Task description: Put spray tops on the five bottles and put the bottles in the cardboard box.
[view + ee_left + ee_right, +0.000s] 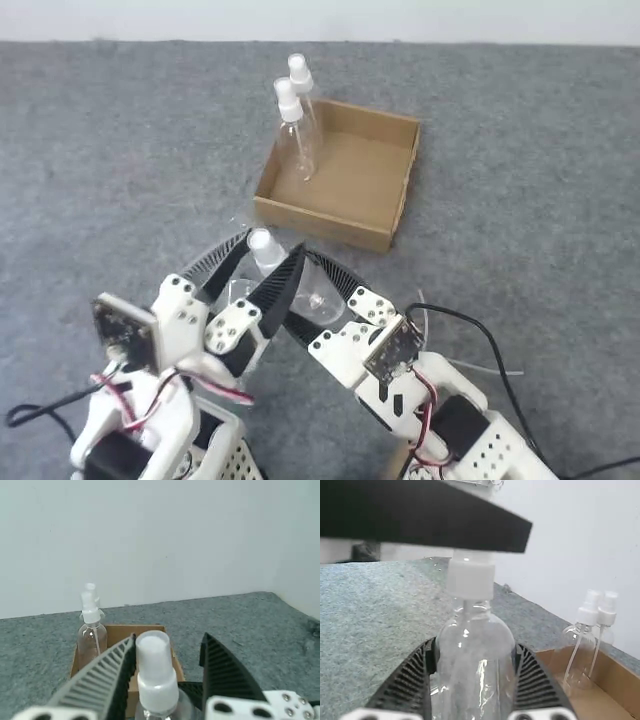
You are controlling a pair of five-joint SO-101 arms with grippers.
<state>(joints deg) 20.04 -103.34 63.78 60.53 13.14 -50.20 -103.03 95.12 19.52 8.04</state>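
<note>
Your right gripper (475, 662) is clenched on the clear bottle (476, 630), upright, near the cardboard box (330, 225). Your left gripper (169, 641) straddles its spray top (152, 672), jaws spread with a gap on one side. Two capped bottles (298, 140) stand in a corner of the box.

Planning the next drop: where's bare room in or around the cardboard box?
Free: cardboard box floor right of the two capped bottles; carpet left and right of it. Crowded: in front, where the left gripper and right gripper meet at a bottle.
</note>
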